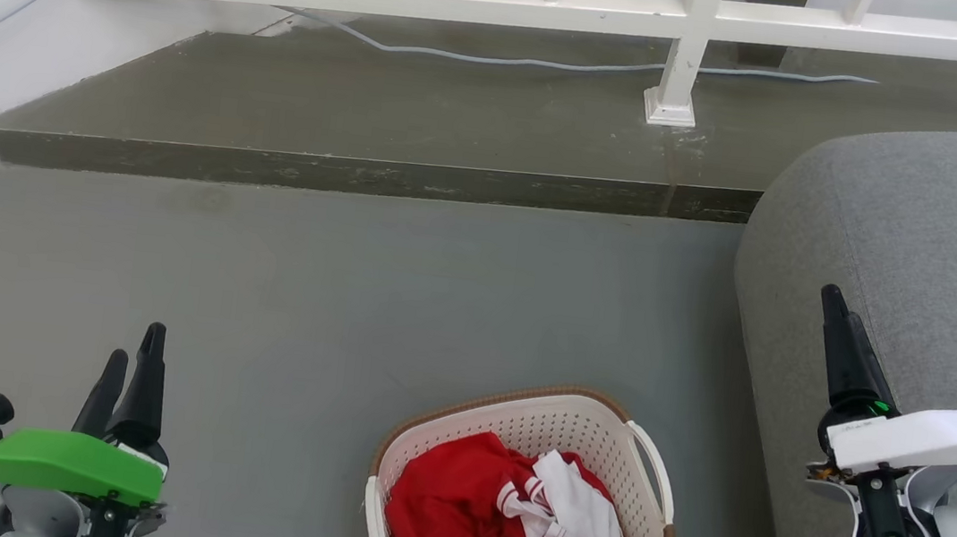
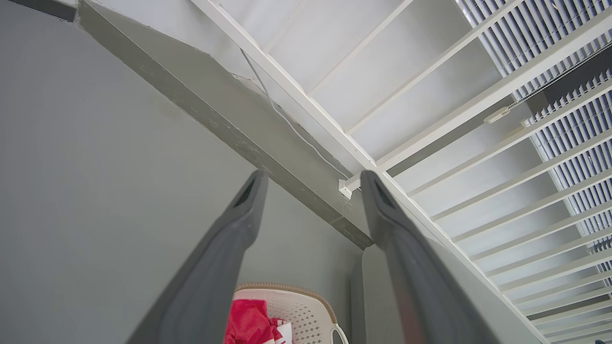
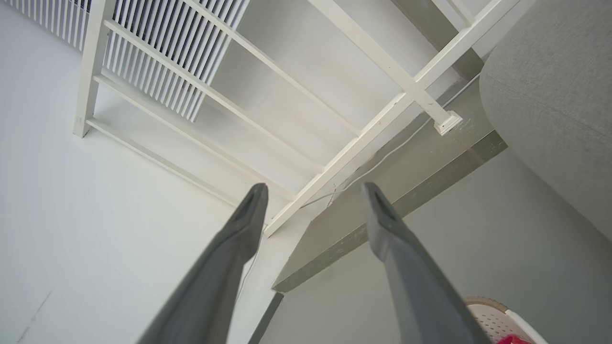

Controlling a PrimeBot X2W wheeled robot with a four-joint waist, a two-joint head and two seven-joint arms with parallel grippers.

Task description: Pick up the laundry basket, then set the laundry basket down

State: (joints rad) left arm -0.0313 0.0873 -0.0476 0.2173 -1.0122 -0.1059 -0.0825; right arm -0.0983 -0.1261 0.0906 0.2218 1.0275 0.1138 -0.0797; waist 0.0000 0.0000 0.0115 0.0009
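Head view: the laundry basket [image 1: 533, 423] sits on the floor [image 1: 305, 285], near and central, just left of the sofa [image 1: 913, 246]. The left end effector [image 1: 136, 347] and right end effector [image 1: 834, 309] flank it, spread open and empty, seemingly readying for its handles [image 1: 656, 469].

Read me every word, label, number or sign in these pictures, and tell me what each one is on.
No text can be read in any view.
Basket: no label or brand shows.
Red garment in it: white trim, no legible letters.
White housing behind the right pincer: a faint mark, too small to read.
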